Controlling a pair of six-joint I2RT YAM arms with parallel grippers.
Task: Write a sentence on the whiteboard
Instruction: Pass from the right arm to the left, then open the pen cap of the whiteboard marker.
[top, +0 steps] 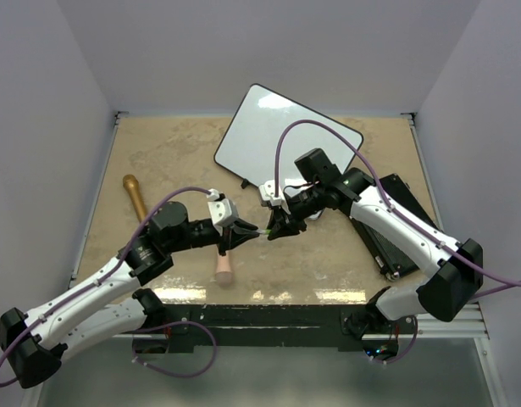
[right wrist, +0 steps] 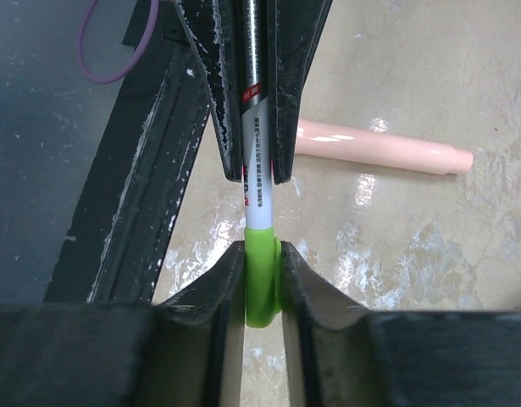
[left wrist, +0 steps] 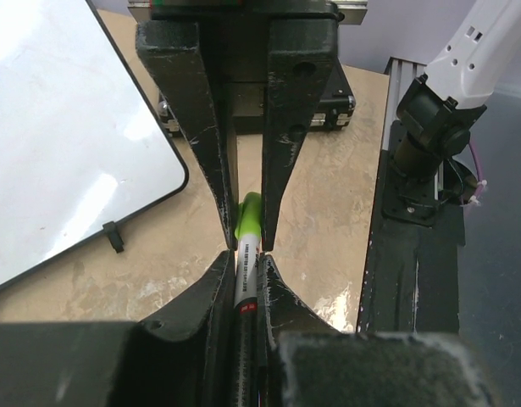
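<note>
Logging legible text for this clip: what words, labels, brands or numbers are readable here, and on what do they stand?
Nothing can be quoted.
On the green-capped marker: lines of small dark and red print along the barrel, too blurred to read.
On the whiteboard: no writing shows in any view.
On the black case: no label that can be made out.
</note>
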